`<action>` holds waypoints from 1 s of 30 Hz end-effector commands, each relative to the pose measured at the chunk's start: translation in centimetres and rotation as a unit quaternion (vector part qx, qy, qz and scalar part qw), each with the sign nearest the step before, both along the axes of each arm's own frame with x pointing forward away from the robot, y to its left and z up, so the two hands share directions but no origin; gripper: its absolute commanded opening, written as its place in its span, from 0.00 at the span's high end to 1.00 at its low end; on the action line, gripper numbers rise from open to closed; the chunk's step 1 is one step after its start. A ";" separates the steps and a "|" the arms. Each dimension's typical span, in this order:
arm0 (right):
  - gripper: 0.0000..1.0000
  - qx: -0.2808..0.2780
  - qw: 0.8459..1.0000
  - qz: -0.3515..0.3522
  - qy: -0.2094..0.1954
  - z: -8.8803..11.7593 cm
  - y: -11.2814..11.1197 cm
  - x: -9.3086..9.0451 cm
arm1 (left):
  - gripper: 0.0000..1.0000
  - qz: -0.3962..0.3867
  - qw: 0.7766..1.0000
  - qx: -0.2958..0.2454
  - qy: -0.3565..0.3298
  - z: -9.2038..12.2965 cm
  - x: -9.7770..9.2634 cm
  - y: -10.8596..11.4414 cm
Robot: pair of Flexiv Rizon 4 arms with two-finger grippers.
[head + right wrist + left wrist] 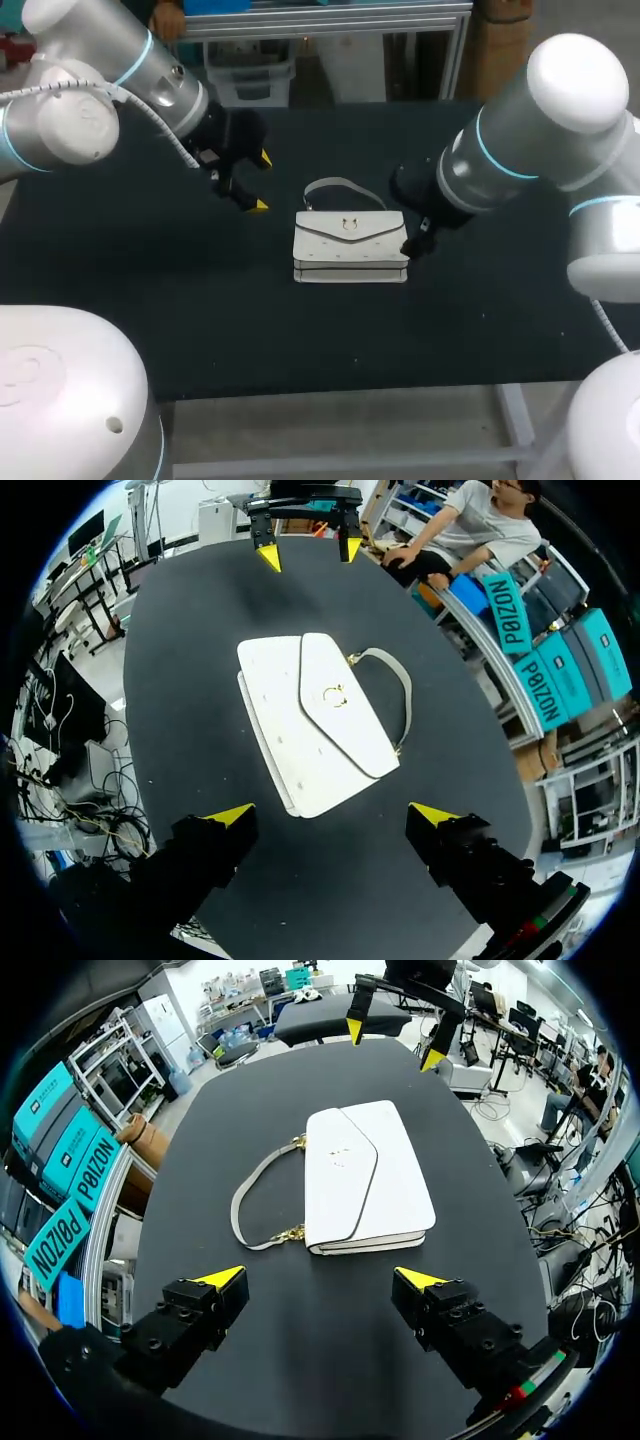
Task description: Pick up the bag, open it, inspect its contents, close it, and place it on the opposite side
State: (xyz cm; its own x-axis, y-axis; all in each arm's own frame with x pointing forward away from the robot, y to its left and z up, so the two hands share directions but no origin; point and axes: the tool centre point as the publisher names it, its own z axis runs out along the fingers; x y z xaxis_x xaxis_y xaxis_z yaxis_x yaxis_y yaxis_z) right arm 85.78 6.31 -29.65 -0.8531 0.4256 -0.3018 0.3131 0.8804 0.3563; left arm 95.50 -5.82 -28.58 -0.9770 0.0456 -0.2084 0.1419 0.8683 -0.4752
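- Bag (350, 245): white, flap-fronted, lying flat near the middle of the table (200, 330) between my two arms, with the flap down.
- Strap (255, 1205): a slim loose loop off the bag's far edge, resting on the table. I judge it soft and the easiest place to lift from.
- Body: looks light and semi-stiff with smooth faces, so I expect a flat pinch to slip.
- Clasp (333, 695): gold, mid-flap. The flap edge beside it looks like the hold for opening.
- Left gripper (320, 1280): fingers spread wide, holding nothing, apart from the bag.
- Right gripper (335, 815): fingers spread wide, empty, near the bag's right end.
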 end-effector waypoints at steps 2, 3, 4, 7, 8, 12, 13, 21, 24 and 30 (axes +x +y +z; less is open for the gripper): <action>0.00 0.009 0.999 0.027 -0.046 -2.0 0.5 -0.6 | 0.00 -0.014 1.000 0.000 -0.027 -0.6 -0.7 -0.4; 0.00 0.012 0.998 0.028 -0.048 -2.2 0.5 -0.6 | 0.00 -0.019 0.999 -0.002 -0.032 -0.7 -0.7 -0.4; 0.00 0.011 0.998 0.036 -0.054 -2.5 0.6 -0.7 | 0.00 -0.025 0.999 -0.003 -0.032 -0.7 -0.8 -0.5; 0.00 0.002 0.995 0.063 -0.076 -3.0 0.9 -1.0 | 0.00 -0.038 0.999 -0.001 -0.036 -0.9 -0.9 -0.9; 0.00 -0.002 0.994 0.070 -0.081 -3.1 0.9 -1.1 | 0.00 -0.039 0.999 -0.001 -0.035 -1.0 -0.9 -1.0; 0.00 -0.027 0.990 0.101 -0.097 -3.5 1.0 -1.1 | 0.00 -0.048 0.998 0.001 -0.036 -1.0 -0.8 -1.2; 0.00 -0.038 0.989 0.105 -0.101 -3.7 1.1 -1.1 | 0.00 -0.051 0.998 -0.001 -0.035 -1.0 -0.8 -1.2; 0.09 -0.084 0.979 0.148 -0.113 -5.1 1.4 -0.5 | 0.00 -0.058 0.998 0.002 -0.026 -1.2 -0.5 -1.4; 0.13 -0.095 0.976 0.161 -0.113 -5.6 1.8 -0.2 | 0.00 -0.059 0.998 0.004 -0.023 -1.4 -0.4 -1.4; 0.35 -0.133 0.969 0.173 -0.115 -6.4 3.0 0.7 | 0.00 -0.063 0.998 0.004 -0.016 -1.6 -0.2 -1.4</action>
